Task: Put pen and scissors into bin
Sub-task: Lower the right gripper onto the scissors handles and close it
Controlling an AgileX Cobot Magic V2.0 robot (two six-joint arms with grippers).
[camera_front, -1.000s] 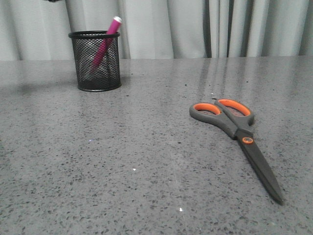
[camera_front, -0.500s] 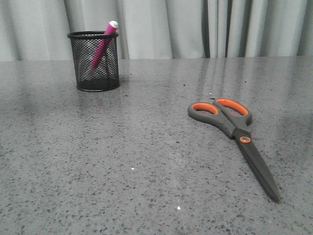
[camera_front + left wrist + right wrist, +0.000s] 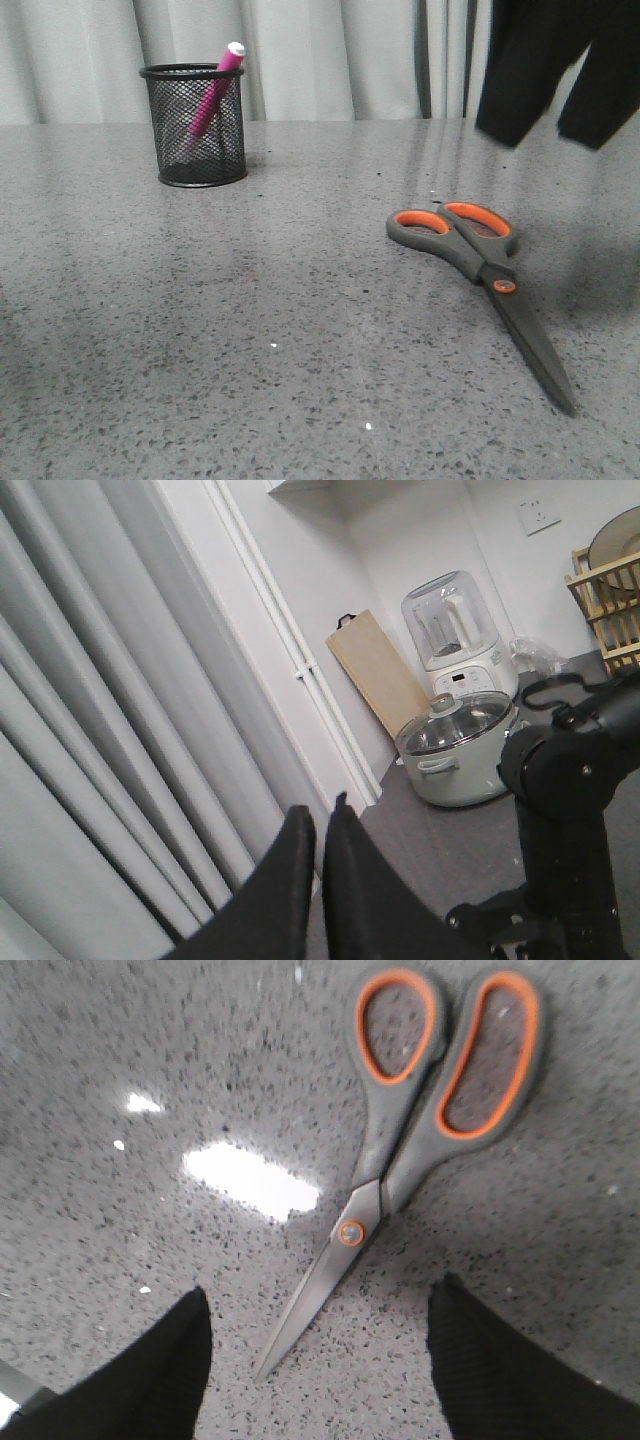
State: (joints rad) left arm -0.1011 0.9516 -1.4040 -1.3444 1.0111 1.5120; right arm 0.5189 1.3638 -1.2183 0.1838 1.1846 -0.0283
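The magenta pen (image 3: 213, 92) stands tilted inside the black mesh bin (image 3: 195, 126) at the far left of the table, its white cap above the rim. The scissors (image 3: 480, 270) lie flat and closed on the right, orange-lined loops away from me, blade tip toward the near edge. My right gripper (image 3: 550, 135) hangs open above and behind them; in its wrist view the scissors (image 3: 400, 1160) lie between and beyond the spread fingers of the right gripper (image 3: 320, 1305), the blade tip near them. My left gripper (image 3: 318, 815) is shut on nothing and points away from the table.
Grey speckled tabletop (image 3: 250, 330) with grey curtains (image 3: 330, 55) behind it. The left wrist view shows a pot (image 3: 455, 745), a blender (image 3: 450, 630), a wooden board (image 3: 375, 670) and part of a black arm (image 3: 570, 810).
My right gripper has come into the front view from the upper right, above the scissors. The pen, bin and scissors have stayed put.
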